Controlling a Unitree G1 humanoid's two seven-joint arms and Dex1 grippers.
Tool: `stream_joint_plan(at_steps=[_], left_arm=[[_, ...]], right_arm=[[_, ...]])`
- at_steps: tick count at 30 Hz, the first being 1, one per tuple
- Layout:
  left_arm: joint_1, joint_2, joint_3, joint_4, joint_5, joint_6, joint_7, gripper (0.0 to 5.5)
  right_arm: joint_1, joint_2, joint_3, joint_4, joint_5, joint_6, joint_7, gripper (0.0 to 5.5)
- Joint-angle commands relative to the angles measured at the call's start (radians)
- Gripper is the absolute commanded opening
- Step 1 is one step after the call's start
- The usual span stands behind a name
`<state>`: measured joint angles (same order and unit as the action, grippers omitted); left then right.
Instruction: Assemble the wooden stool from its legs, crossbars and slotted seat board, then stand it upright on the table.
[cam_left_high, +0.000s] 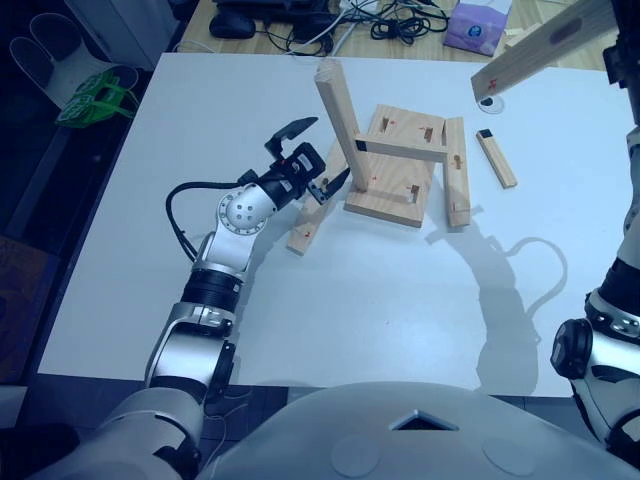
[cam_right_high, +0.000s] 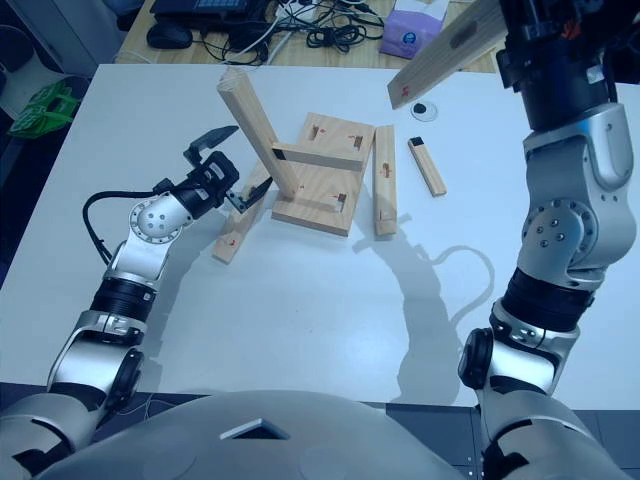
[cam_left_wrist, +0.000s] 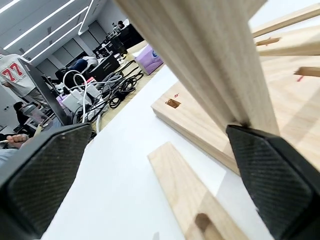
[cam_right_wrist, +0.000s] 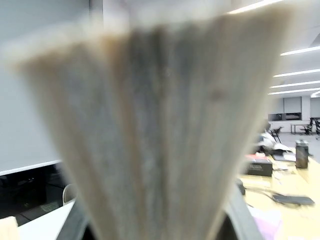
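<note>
The slotted seat board (cam_left_high: 392, 178) lies flat mid-table. One leg (cam_left_high: 340, 115) stands upright in it, with a dark-ended crossbar (cam_left_high: 405, 149) running off it above the board. My left gripper (cam_left_high: 330, 147) is open, its fingertips just short of this leg (cam_left_wrist: 200, 60). A second leg (cam_left_high: 308, 228) lies left of the board, another (cam_left_high: 457, 172) along its right edge, and a short crossbar (cam_left_high: 497, 158) farther right. High at the back right, my right gripper (cam_right_high: 508, 22) is shut on a further leg (cam_right_high: 445, 55), held slanted above the table.
A small black round object (cam_right_high: 424, 110) sits on the table under the raised leg. Behind the white table (cam_left_high: 300, 320) is a desk with cables and a purple tissue box (cam_right_high: 412, 30). A green object (cam_left_high: 95, 98) lies on the floor at left. The table's front half is free.
</note>
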<state>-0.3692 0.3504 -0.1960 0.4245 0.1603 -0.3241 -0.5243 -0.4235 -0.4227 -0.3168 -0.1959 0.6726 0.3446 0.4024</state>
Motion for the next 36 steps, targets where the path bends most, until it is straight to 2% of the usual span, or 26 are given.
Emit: stream_joint_plan(at_steps=[1, 8, 12, 15, 21, 24, 29, 36], left_arm=[[0.054, 0.001, -0.042, -0.106, -0.029, 0.029, -0.073, 4.97], [0.139, 0.002, -0.067, -0.252, -0.041, 0.113, -0.100, 4.97], [0.176, -0.037, -0.072, -0.342, -0.042, 0.194, -0.061, 4.97], [0.199, -0.059, -0.073, -0.403, -0.066, 0.250, -0.058, 4.97], [0.223, -0.068, -0.084, -0.513, -0.155, 0.363, -0.108, 4.97], [0.234, -0.070, -0.087, -0.555, -0.184, 0.414, -0.116, 4.97], [0.220, -0.062, -0.071, -0.566, -0.186, 0.443, -0.104, 4.97], [0.212, -0.063, -0.067, -0.561, -0.183, 0.446, -0.096, 4.97]], right_arm=[[0.032, -0.001, -0.089, 0.120, 0.039, 0.013, 0.000, 0.98], [0.076, 0.036, -0.232, 0.124, 0.236, 0.149, -0.100, 0.98], [0.196, 0.113, -0.229, -0.035, 0.360, 0.251, -0.227, 0.98], [0.231, 0.157, -0.215, -0.065, 0.391, 0.264, -0.281, 0.98], [0.254, 0.220, -0.174, -0.033, 0.348, 0.232, -0.312, 0.98], [0.302, 0.215, -0.139, -0.027, 0.302, 0.223, -0.281, 0.98], [0.310, 0.182, -0.124, 0.039, 0.218, 0.179, -0.221, 0.98], [0.272, 0.201, -0.078, 0.090, 0.149, 0.117, -0.187, 0.98]])
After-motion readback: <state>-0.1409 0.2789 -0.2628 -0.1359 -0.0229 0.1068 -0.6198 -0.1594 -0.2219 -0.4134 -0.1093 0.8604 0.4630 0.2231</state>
